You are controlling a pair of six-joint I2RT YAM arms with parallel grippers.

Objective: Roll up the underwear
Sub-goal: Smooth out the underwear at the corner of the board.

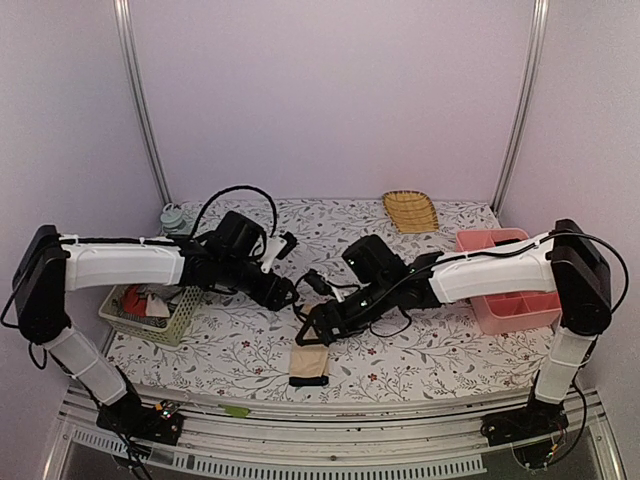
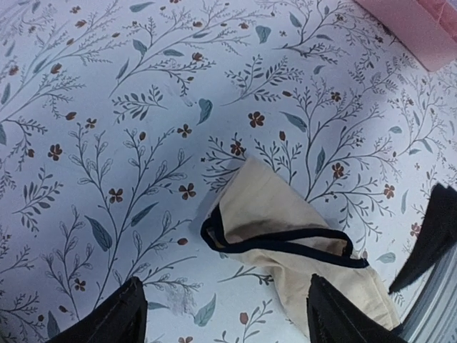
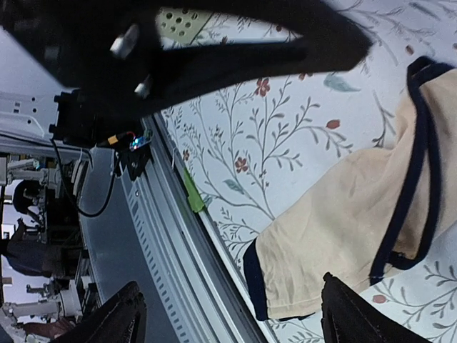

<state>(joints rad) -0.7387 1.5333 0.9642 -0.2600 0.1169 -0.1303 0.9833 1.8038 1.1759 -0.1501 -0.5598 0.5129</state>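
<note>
Above the flower-printed counter (image 1: pixel 430 355), 2 arms meet near the front edge. The left pincer (image 2: pixel 225 311) and the right pincer (image 3: pixel 228 314) are both released, fingers spread wide. Just ahead of each lies the beige underwear (image 1: pixel 309 363), black-edged, folded flat, gripped by neither.

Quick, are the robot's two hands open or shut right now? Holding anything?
Left gripper: open, holding nothing, over the beige underwear.
Right gripper: open, holding nothing.
</note>
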